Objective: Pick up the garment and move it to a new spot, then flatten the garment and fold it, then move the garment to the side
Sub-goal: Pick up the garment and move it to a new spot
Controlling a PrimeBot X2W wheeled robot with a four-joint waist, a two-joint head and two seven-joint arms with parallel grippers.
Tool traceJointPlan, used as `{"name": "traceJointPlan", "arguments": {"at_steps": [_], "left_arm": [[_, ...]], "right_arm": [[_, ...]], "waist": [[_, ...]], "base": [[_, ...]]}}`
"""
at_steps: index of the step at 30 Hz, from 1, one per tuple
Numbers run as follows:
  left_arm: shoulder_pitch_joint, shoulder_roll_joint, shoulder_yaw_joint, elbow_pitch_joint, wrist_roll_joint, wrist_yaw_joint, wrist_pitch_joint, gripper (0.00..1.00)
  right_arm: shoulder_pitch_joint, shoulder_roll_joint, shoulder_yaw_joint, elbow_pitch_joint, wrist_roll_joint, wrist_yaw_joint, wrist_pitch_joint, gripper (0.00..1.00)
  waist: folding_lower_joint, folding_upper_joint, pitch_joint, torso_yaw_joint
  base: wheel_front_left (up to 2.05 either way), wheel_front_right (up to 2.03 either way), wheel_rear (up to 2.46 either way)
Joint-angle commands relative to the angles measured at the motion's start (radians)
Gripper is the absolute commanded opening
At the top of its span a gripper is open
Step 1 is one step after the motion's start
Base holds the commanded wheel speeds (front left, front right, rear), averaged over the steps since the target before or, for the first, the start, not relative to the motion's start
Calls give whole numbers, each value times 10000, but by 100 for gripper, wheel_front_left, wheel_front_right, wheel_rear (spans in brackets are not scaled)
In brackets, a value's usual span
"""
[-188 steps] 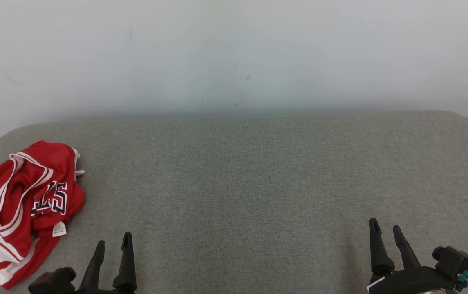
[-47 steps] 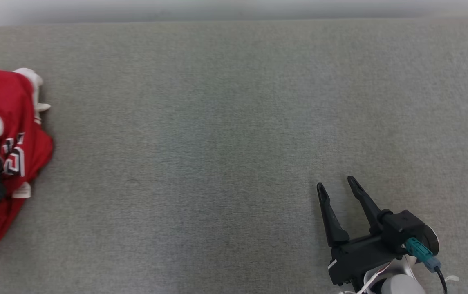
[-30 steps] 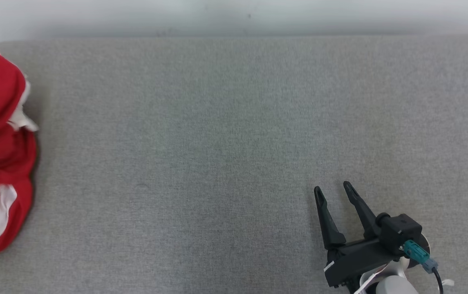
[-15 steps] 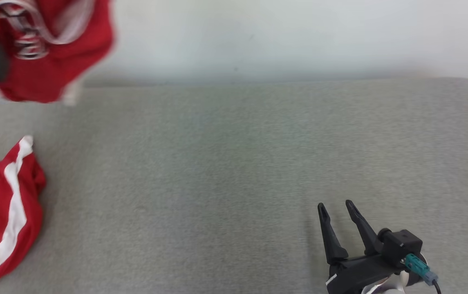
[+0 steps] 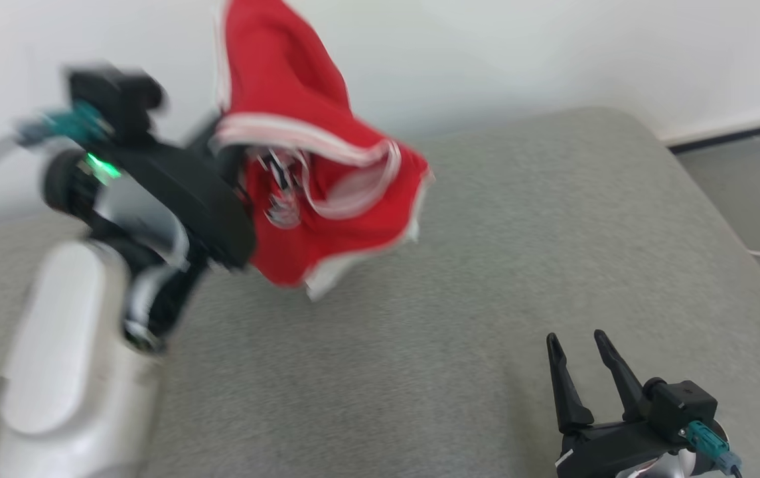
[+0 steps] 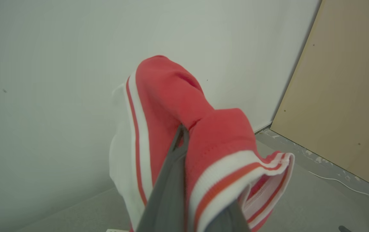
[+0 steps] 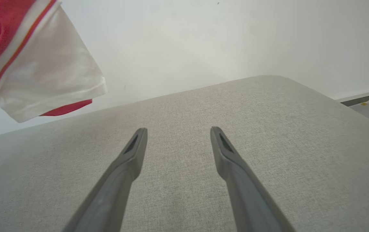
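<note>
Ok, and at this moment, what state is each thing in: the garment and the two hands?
left hand: raised, shut on the garment.
garment: bunched, up in the air, hanging from the left hand.
right hand: open, empty, low over the grey cushion.

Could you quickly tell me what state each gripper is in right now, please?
Left gripper: shut on the red garment, held in the air.
Right gripper: open, holding nothing.
</note>
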Motion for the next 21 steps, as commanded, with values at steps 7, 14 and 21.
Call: {"name": "traceJointPlan", "arguments": {"at_steps": [7,14,21], "left_arm": [[1277,-613,-867,1924,271,5,-772,0],[1863,-1126,-1677,4288,316,10,-1843,100],[2355,-1269,-1695,4082,135,252,-3875,100]], "right_arm": [[205,-11,155,-405,42,9,148,100],[204,-12,217,-432,252,10,124,100],[341,-9,3,-452,79,10,141,100]], "waist": [[1,1,499,-1309],[1,1,606,-1207],[1,1,354,-318]], "base": [[0,0,0],[0,0,0],[0,0,0]]}}
